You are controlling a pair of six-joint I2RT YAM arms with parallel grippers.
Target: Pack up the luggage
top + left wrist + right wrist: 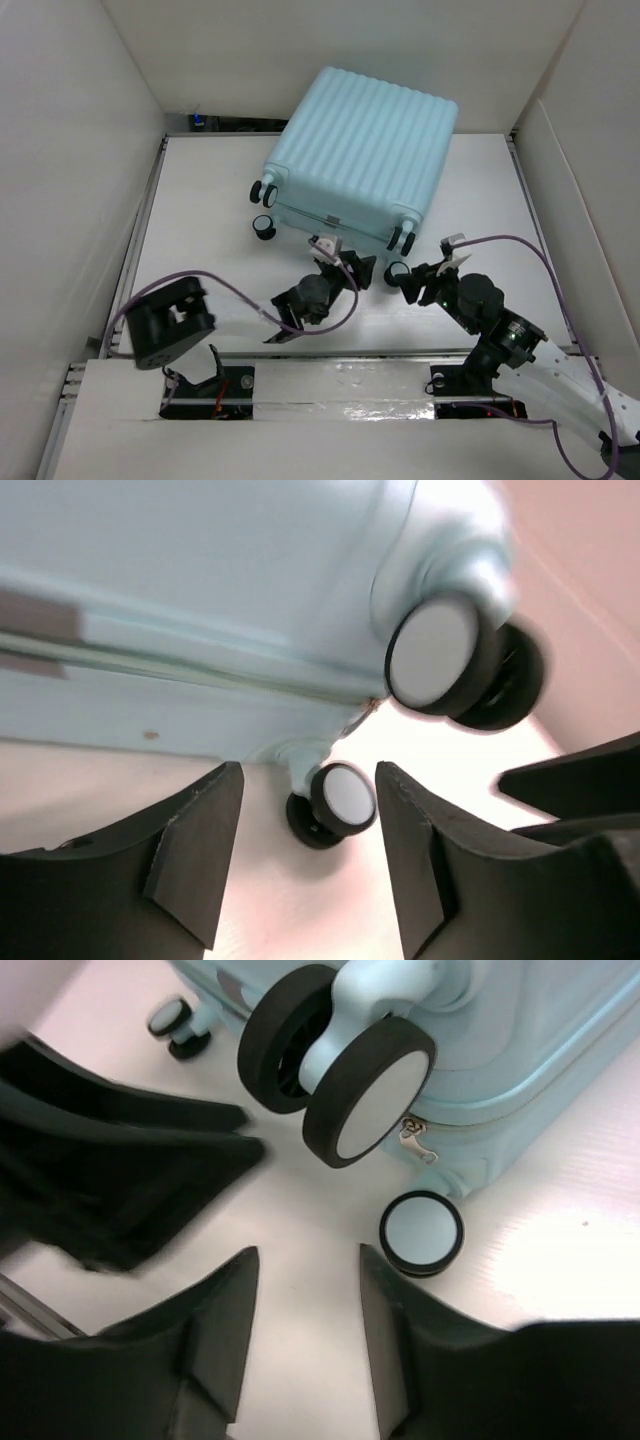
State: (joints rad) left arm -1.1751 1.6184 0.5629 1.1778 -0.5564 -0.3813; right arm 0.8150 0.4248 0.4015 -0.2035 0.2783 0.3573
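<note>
Luggage: The pale blue suitcase (355, 150) lies flat on the white worktop (200, 200), just beyond both claws, its wheeled end turned towards them. It appears to be shut, with nothing packed in sight.
Left claw: The left claw (310, 850) hovers low over the worktop, fingers spread, nothing between them. A small wheel (335, 800) sits straight ahead of the gap, and a larger-looking one (435, 655) is ahead and to its right.
Right claw: The right claw (305, 1330) is also spread and empty. A twin wheel (370, 1090) stands ahead of it, and a lower wheel (420, 1232) is just beyond its right finger.
Why here: Both claws face the seam end, probably because the case must be opened before anything goes in.
Zip pull: A small metal zip pull (415, 1142) hangs at the seam, ahead of the right claw, between the two wheels.
In the way: The wheels jut out in front of the seam, and the left arm (120, 1180) crowds in close on the right claw's left.
Around: A purple cable (240, 295) loops behind the left claw. White walls (80, 150) enclose the worktop on three sides.
</note>
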